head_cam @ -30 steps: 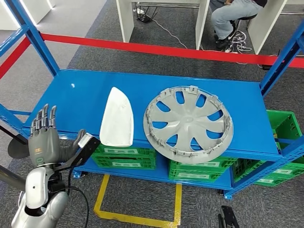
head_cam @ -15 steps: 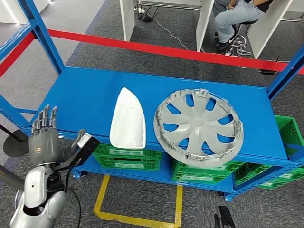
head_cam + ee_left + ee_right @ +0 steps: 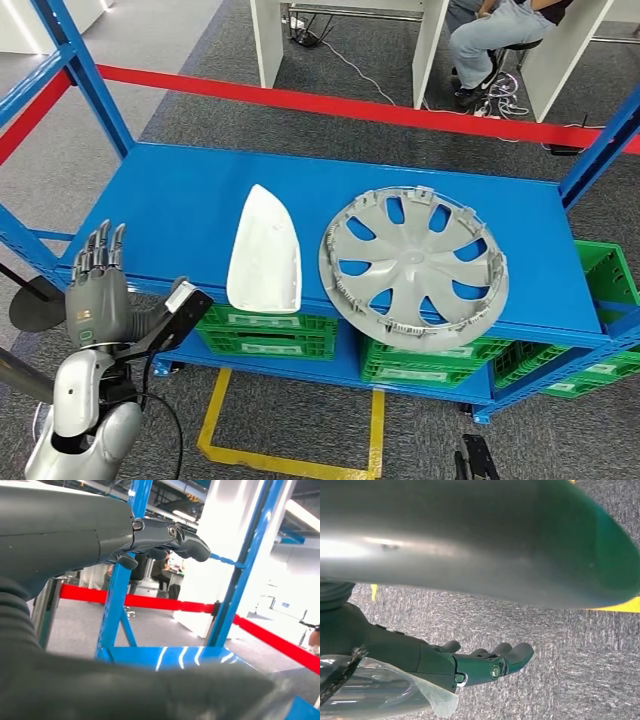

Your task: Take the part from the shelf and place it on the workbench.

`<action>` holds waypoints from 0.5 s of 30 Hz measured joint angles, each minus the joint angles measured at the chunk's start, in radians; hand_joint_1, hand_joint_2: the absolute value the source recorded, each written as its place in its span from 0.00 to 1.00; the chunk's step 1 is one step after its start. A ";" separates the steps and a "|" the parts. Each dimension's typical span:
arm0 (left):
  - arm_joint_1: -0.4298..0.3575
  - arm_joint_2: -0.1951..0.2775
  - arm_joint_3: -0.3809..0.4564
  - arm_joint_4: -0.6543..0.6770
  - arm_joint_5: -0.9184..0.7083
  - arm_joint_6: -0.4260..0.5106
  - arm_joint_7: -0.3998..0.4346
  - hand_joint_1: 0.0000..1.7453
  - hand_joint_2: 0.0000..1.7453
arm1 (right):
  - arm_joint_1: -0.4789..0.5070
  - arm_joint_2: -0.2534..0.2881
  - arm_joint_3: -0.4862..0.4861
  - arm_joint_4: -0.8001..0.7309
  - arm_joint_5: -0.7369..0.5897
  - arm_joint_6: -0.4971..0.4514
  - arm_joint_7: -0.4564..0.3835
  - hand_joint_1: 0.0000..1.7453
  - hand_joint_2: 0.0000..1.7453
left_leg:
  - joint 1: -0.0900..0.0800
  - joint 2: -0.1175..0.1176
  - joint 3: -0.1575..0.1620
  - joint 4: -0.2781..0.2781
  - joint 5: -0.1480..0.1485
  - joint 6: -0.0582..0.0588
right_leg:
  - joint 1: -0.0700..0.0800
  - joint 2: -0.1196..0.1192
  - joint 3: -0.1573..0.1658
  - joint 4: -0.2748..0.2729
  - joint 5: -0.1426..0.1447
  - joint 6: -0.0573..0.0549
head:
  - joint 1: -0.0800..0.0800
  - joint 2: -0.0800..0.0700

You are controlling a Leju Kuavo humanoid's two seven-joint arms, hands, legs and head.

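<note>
White plastic part (image 3: pixel 266 250) (pointed shell) lies on shelf (image 3: pixel 173 200); left robot hand (image 3: pixel 96 296) spread, holding nothing.

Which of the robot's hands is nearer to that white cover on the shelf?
The left hand: raised at the shelf's front edge, beside the white cover. The right hand hangs low over the carpet.

The left hand (image 3: pixel 96 300) has a matte grey palm shell carrying a small green marking, with darker segmented fingers (image 3: pixel 98 248) and a thick grey thumb. A black bracket with a white face projects from the wrist. The forearm is polished silver, with a black cable looping beside it. The right hand (image 3: pixel 471 662) has dark fingers fastened with silver screws.
</note>
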 joint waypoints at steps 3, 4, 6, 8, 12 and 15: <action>-0.006 -0.001 -0.007 0.000 -0.012 0.010 -0.008 0.00 1.00 | 0.000 0.000 -0.002 0.000 0.002 0.001 0.000 0.00 0.00 | 0.001 0.000 0.000 0.000 0.000 0.000 | 0.001 0.000 0.000 0.001 -0.001 -0.001 | 0.000 0.000; -0.010 -0.002 -0.010 0.000 -0.016 0.016 -0.011 0.00 1.00 | -0.001 0.000 -0.002 0.000 0.002 0.001 0.000 0.00 0.00 | 0.001 0.000 0.000 0.000 0.000 0.000 | 0.001 0.000 0.000 0.001 -0.001 -0.001 | 0.000 0.000; -0.017 -0.004 -0.018 0.000 -0.023 0.029 -0.018 0.00 1.00 | -0.002 0.000 -0.003 0.000 0.005 0.002 0.001 0.00 0.00 | 0.002 0.000 0.000 0.000 0.000 0.000 | 0.002 0.000 0.000 0.002 -0.001 -0.001 | 0.000 0.000; -0.023 -0.008 -0.027 0.000 -0.029 0.045 -0.026 0.00 1.00 | -0.004 0.000 -0.003 0.000 0.008 0.002 0.002 0.00 0.00 | 0.002 0.000 0.000 0.000 0.000 0.000 | 0.002 0.000 0.000 0.002 -0.001 -0.001 | 0.000 0.000; -0.031 -0.016 -0.043 0.002 -0.035 0.060 -0.036 0.00 1.00 | -0.006 0.000 -0.003 0.000 0.010 0.002 0.003 0.00 0.00 | 0.002 0.000 0.000 0.000 0.000 0.000 | 0.002 0.000 0.000 0.002 -0.001 -0.002 | 0.000 0.000; -0.033 -0.019 -0.048 0.003 -0.035 0.061 -0.036 0.00 1.00 | -0.007 0.000 -0.003 0.000 0.010 0.002 0.003 0.00 0.00 | 0.002 0.000 0.000 0.000 0.000 0.000 | 0.002 0.000 0.000 0.002 -0.001 -0.001 | 0.000 0.000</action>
